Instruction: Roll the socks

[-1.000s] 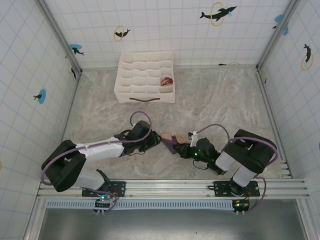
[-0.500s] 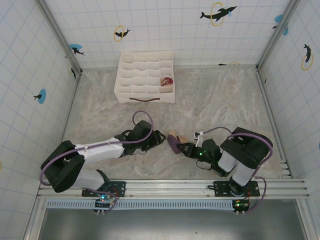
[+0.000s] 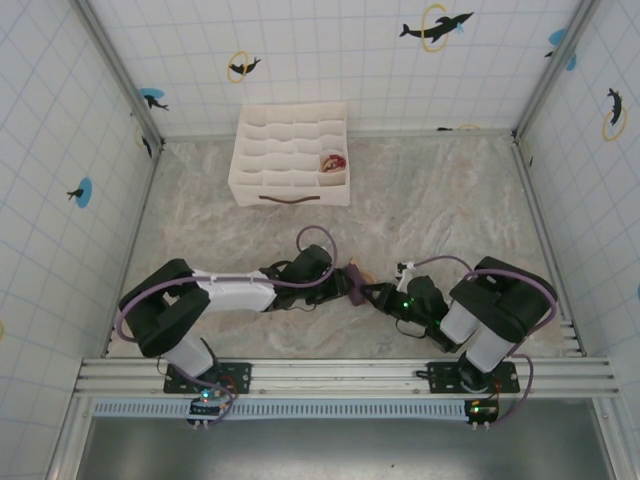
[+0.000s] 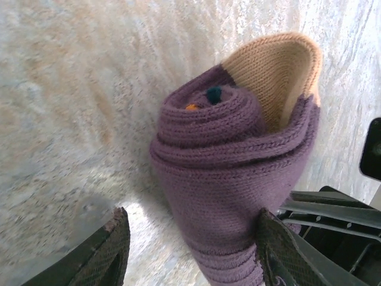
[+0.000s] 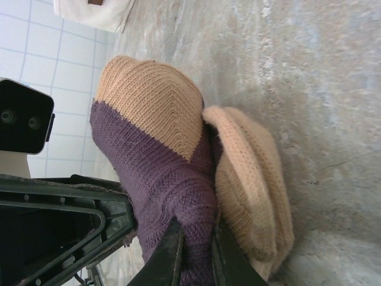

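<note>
Purple sock [image 4: 232, 155]: rolled into a coil and lying on the marbled table [image 3: 450, 200] near its front edge, between the two grippers – the spiral end faces the left wrist camera, with specks of orange and teal yarn at its core.
Tan toe [image 5: 149, 98]: unrolled, curving up behind the coil like a hood.
Beige fold [image 5: 250, 185]: a knitted lobe pressed against the purple fabric on the table side (whether it belongs to this sock or to a second one cannot be told).
Left gripper [image 4: 191, 220]: jaws spread, one finger on each side of the coil's lower part; the right-hand finger [image 4: 280, 256] meets the fabric, the other stands off it with bare table showing between.
Right gripper [image 5: 196, 229]: jaws pressed together, pinching a pleat of the purple knit between the fingertips.
Arms: both reach inward from their bases, and the two grippers come almost nose to nose over the sock in the overhead view.
Organiser box [image 3: 250, 188]: white, gridded, well apart from the sock toward the back wall.
Red-and-beige bundle [image 3: 332, 163]: sits in a compartment of the box's right-hand column – too small to make out further.
</note>
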`<control>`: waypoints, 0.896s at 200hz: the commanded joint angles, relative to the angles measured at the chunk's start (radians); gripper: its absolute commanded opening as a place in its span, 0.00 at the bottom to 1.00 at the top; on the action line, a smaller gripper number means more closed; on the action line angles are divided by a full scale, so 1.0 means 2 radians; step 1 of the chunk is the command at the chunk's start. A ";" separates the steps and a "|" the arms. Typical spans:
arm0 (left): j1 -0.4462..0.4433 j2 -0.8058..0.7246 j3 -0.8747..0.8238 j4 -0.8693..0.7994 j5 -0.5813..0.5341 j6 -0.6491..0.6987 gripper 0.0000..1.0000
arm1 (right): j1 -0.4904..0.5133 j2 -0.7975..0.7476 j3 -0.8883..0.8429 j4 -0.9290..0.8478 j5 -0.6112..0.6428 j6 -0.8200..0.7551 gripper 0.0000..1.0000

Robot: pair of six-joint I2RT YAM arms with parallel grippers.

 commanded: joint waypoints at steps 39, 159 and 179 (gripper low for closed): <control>-0.005 0.033 0.028 0.000 -0.001 -0.004 0.57 | -0.014 -0.047 -0.067 -0.302 0.056 -0.027 0.00; -0.005 0.116 0.084 -0.039 -0.001 0.004 0.32 | -0.043 -0.094 0.001 -0.418 0.031 -0.146 0.13; -0.006 0.128 0.093 -0.048 -0.001 0.010 0.31 | -0.044 -0.113 0.013 -0.431 0.015 -0.171 0.19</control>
